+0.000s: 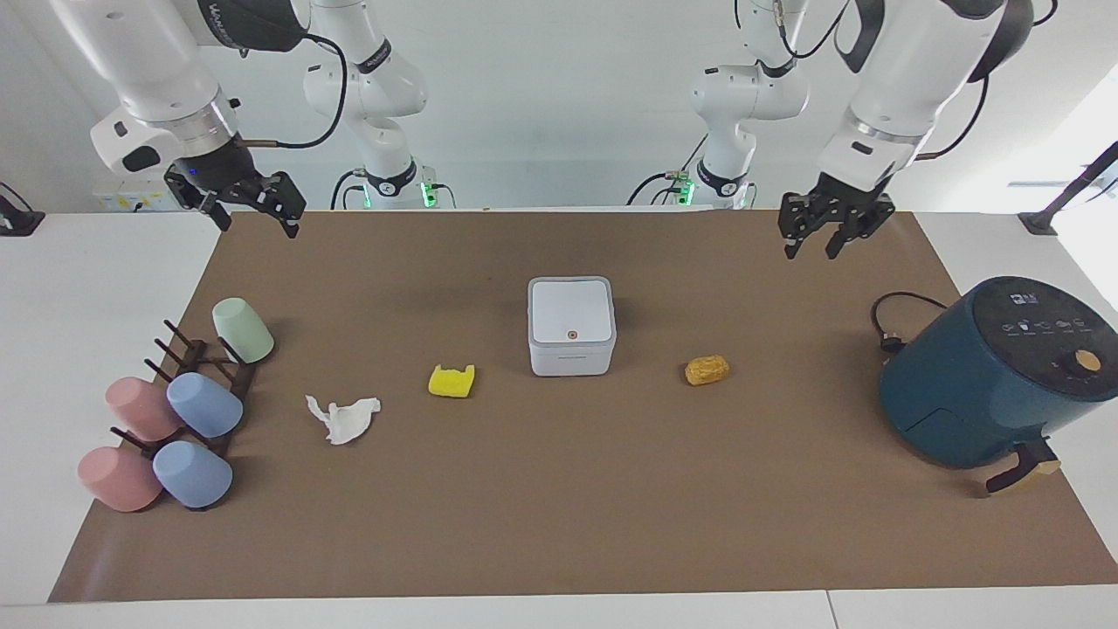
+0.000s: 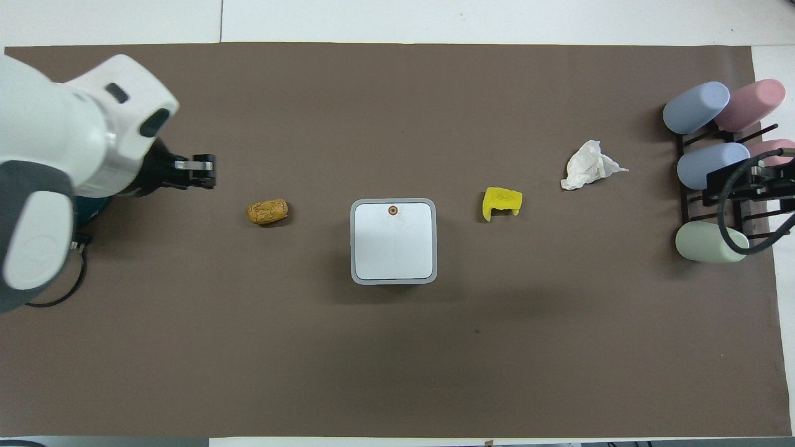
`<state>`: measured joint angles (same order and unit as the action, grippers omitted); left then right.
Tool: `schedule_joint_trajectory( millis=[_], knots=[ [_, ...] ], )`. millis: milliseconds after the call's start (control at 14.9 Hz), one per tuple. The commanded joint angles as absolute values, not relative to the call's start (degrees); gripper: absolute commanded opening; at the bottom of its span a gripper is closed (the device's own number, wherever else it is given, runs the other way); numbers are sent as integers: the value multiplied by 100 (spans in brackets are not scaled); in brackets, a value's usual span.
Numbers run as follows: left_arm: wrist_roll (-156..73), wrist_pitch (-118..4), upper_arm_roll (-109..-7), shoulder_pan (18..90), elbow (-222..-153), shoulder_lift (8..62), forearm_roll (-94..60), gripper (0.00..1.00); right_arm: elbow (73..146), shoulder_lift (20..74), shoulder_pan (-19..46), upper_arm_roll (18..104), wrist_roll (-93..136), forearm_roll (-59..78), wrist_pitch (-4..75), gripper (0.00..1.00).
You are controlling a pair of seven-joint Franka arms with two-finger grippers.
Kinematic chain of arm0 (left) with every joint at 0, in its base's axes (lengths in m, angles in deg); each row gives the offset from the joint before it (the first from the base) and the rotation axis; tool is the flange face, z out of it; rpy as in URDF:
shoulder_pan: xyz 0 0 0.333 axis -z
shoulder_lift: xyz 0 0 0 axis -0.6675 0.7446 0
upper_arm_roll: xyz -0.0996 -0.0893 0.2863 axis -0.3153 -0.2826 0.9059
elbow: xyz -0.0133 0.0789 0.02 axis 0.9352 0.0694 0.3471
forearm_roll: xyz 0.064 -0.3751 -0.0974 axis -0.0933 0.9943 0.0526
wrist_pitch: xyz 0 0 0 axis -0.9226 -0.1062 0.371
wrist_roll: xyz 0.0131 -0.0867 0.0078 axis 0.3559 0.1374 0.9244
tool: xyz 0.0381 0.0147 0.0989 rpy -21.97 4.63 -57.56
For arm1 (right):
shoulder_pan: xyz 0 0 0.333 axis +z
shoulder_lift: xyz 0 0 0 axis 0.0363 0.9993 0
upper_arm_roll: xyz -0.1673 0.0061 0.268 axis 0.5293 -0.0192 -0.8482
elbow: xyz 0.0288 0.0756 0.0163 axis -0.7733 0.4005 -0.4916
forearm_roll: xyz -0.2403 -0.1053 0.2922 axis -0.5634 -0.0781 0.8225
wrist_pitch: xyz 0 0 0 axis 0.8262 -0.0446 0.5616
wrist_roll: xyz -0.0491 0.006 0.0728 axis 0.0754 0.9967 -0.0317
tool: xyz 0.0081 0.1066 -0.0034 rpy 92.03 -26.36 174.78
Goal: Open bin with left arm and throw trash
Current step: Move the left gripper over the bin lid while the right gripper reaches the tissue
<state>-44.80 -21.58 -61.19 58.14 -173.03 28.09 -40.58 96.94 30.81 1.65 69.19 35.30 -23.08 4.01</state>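
The bin (image 1: 571, 326) sits square near the middle of the brown mat (image 1: 568, 524) on the surface, its lid shut flat and the orange dot (image 1: 572, 334) on the lid edge that is farther from the robots; nothing of its inside shows. Three scraps of trash lie on the mat: a golden-brown lump (image 1: 707, 369) toward the left arm's end, its long axis running along the surface's length, and toward the right arm's end a yellow notched piece (image 1: 452, 381) and then a crumpled white tissue (image 1: 342, 418). Five cups lie on a dark rack (image 1: 203, 367): one green (image 1: 242, 329), two blue (image 1: 203, 404), two pink (image 1: 140, 407). One teal air fryer (image 1: 996, 371) stands at the left arm's end. The left pincer (image 1: 813, 245) hangs over the mat, empty, fingers narrowly apart. The right pincer (image 1: 258, 224) waits over the cup rack, fingers spread wide, empty.
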Motion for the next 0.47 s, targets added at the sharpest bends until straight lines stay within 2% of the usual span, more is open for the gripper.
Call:
schedule_joint_trajectory(
  millis=[0,201,402],
  knots=[
    [-5258,-2744,-6034,6514,-17017,3680,-3916,0,10528,2725,111,6877,3357,-2288,1267,100],
    [-5472,-3440,-6034,6990,-17113,4086,-3907,0,11322,2714,129,6877,3340,-2279,2403,100],
    [-5480,-3668,-6034,7079,-17113,4192,-3767,0,11306,3407,147,6859,3077,-2261,3211,100]
  ],
)
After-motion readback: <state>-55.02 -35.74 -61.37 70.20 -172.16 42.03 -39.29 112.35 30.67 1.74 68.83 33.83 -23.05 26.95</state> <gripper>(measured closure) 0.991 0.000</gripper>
